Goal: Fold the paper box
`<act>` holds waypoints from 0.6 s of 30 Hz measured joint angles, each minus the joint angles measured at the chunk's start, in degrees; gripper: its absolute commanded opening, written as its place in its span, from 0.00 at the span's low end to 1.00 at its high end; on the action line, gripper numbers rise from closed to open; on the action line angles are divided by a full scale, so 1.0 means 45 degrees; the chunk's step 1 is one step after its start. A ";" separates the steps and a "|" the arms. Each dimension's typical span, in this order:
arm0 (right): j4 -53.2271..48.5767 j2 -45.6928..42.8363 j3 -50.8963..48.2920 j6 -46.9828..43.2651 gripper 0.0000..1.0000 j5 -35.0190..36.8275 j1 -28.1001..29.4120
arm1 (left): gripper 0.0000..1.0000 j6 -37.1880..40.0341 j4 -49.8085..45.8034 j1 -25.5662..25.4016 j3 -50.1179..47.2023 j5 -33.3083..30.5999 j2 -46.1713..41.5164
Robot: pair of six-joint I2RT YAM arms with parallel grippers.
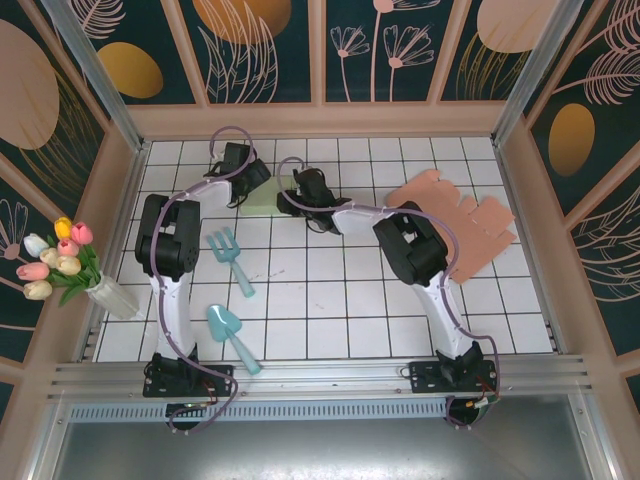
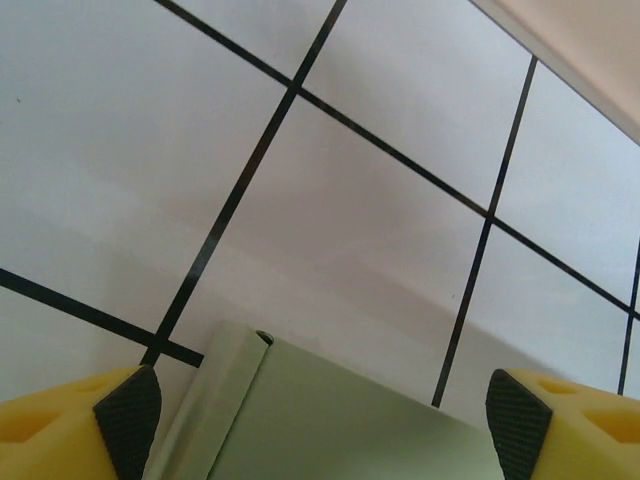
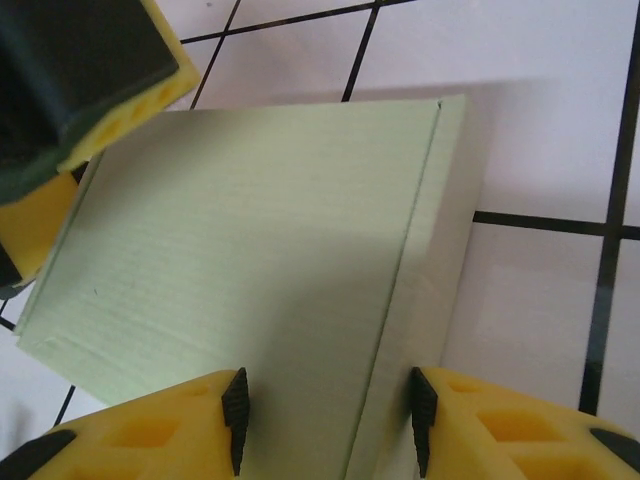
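Note:
The paper box (image 1: 262, 198) is a pale green folded carton lying flat on the tiled table at the back centre, between both grippers. In the left wrist view the box (image 2: 330, 420) lies between the wide-set fingertips of my left gripper (image 2: 322, 425), which stands open and straddles its end; a folded flap runs along the box's left side. From the right, my right gripper (image 3: 327, 420) hangs over the box (image 3: 250, 240) with its jaws apart. One pad sits over the top panel and the other at the creased side strip. A left finger (image 3: 90, 70) covers the box's far corner.
A flat tan cardboard cutout (image 1: 460, 225) lies at the back right, beside the right arm. A teal toy rake (image 1: 230, 258) and a teal toy shovel (image 1: 228, 335) lie left of centre. A vase of tulips (image 1: 105, 290) stands at the left wall.

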 measured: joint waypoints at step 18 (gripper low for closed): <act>-0.1137 -0.4974 -0.3808 -0.2103 0.68 0.2506 0.0355 | 0.94 0.0083 -0.1953 -0.0165 0.0000 -0.0962 -0.2390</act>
